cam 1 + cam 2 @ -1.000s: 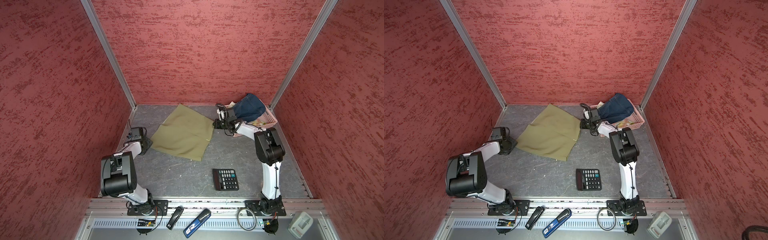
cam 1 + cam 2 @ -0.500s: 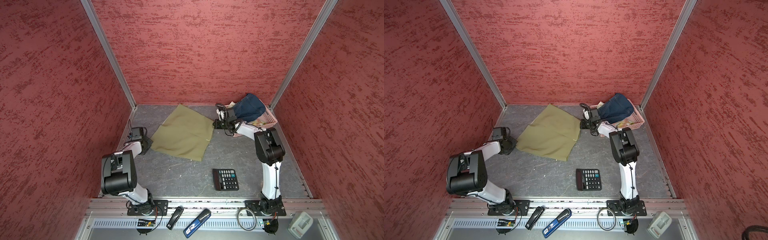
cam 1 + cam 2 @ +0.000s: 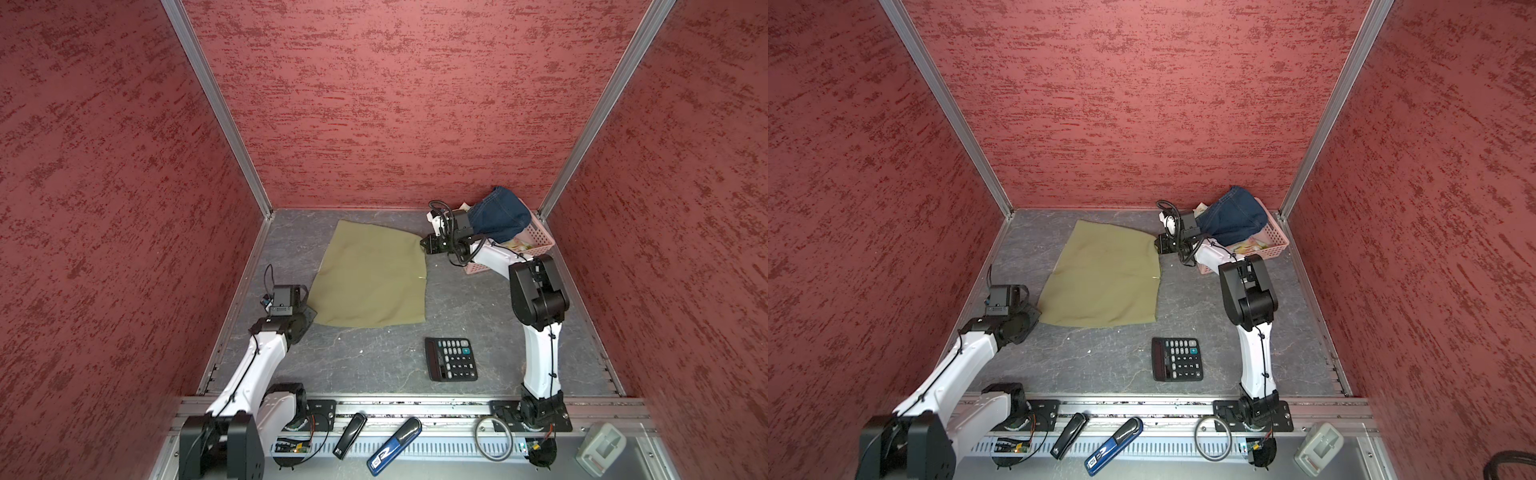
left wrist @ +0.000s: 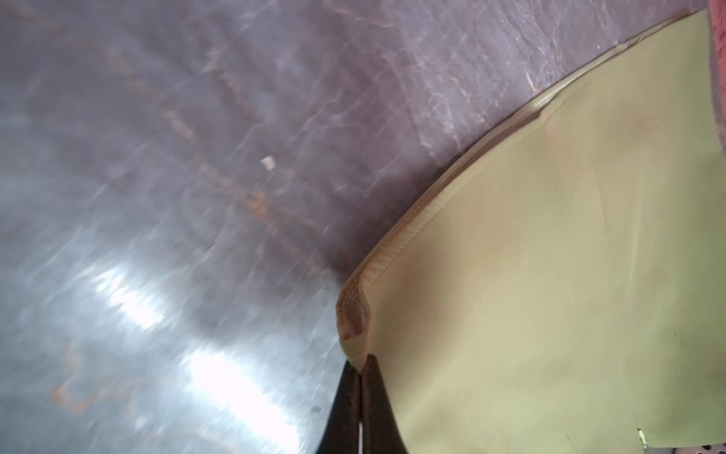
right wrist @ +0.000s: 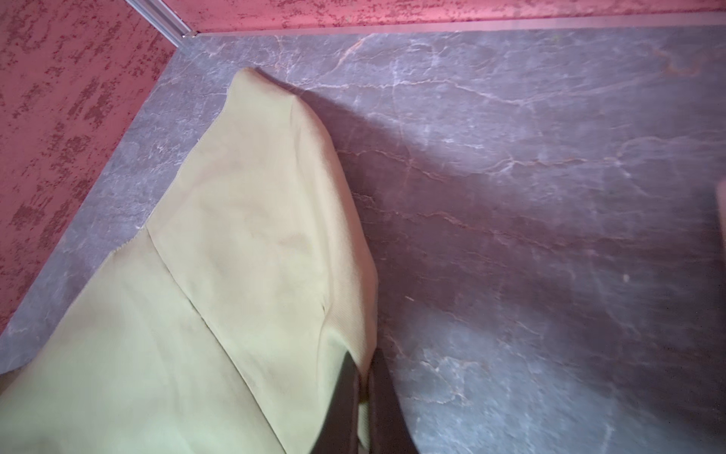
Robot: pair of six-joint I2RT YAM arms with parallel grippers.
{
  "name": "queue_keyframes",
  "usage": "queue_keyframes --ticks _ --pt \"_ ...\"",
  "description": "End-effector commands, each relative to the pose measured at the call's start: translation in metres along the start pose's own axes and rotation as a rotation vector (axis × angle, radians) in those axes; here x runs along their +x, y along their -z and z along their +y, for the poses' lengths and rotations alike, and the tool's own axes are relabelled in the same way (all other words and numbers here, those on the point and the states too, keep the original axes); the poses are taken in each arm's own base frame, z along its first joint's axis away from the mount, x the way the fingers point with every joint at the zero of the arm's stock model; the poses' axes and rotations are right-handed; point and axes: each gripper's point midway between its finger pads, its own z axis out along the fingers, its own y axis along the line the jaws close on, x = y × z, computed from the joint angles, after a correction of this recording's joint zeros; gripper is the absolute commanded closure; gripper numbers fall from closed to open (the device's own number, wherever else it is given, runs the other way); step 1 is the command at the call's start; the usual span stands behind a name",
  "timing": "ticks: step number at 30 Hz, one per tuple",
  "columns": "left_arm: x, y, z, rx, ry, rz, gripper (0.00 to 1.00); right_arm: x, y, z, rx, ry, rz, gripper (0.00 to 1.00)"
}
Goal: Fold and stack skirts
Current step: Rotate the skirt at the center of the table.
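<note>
The olive-green skirt (image 3: 374, 278) (image 3: 1106, 282) lies spread flat on the grey floor, seen in both top views. My left gripper (image 3: 309, 311) (image 4: 359, 365) is shut on its near left corner, the hem pinched between the black fingertips. My right gripper (image 3: 424, 245) (image 5: 365, 369) is shut on the far right corner, which is raised a little off the floor. The dark blue denim skirt (image 3: 498, 216) (image 3: 1233, 216) is heaped in the pink basket (image 3: 542, 241) at the back right. A bit of pastel floral skirt (image 3: 519, 246) shows beneath it.
A black calculator (image 3: 451, 359) (image 3: 1177, 359) lies on the floor near the front, right of centre. Red walls close in the left, back and right sides. A stapler (image 3: 350, 430), a blue device (image 3: 395, 446) and a ring (image 3: 493, 438) sit on the front rail.
My left gripper has shut on the olive-green skirt's near left corner. The right gripper has stayed shut on the far right corner, and the skirt has turned to lie squarer.
</note>
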Motion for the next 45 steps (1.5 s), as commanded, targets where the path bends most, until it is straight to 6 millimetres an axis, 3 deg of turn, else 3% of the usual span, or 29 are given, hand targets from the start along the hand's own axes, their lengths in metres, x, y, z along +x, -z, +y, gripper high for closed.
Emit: queue_keyframes --ticks 1,2,3,7,10,13,18,21,27,33,38,42,45 --pt "0.009 0.013 0.026 -0.068 0.059 -0.002 0.69 0.013 -0.002 0.006 -0.056 0.029 0.027 1.00" --pt "0.007 0.018 0.025 -0.062 0.061 -0.015 0.52 0.014 -0.002 0.006 -0.058 0.029 0.026 1.00" --pt "0.003 0.025 0.024 -0.059 0.056 -0.031 0.43 0.017 -0.001 0.007 -0.063 0.028 0.027 1.00" --pt "-0.029 0.074 -0.003 0.027 -0.055 -0.185 0.18 0.023 0.004 0.010 -0.072 0.034 0.018 1.00" --pt "-0.052 0.098 -0.039 0.112 -0.194 -0.252 0.16 0.022 0.007 0.014 -0.082 0.046 0.004 1.00" --pt "-0.069 0.094 -0.088 0.183 -0.346 -0.231 0.18 0.018 0.010 0.019 -0.097 0.062 -0.015 1.00" --pt "-0.097 0.034 -0.175 0.159 -0.550 -0.028 0.18 0.016 0.012 0.032 -0.117 0.120 -0.038 1.00" --pt "-0.110 -0.002 -0.219 0.123 -0.665 0.009 0.18 0.018 0.012 0.036 -0.119 0.143 -0.035 1.00" --pt "-0.122 -0.074 -0.282 0.168 -0.736 0.033 0.15 0.025 0.010 0.046 -0.116 0.174 -0.026 1.00" --pt "-0.126 -0.127 -0.315 0.201 -0.766 0.014 0.15 0.031 0.005 0.063 -0.143 0.205 -0.025 1.00" --pt "-0.131 -0.156 -0.321 0.185 -0.800 0.019 0.15 0.039 -0.007 0.069 -0.151 0.247 0.021 1.00" --pt "-0.126 -0.156 -0.312 0.147 -0.829 0.050 0.17 0.042 -0.006 0.065 -0.104 0.260 0.035 1.00" --pt "-0.122 -0.138 -0.299 0.147 -0.800 0.057 0.19 0.040 -0.005 0.056 -0.049 0.250 0.042 1.00"
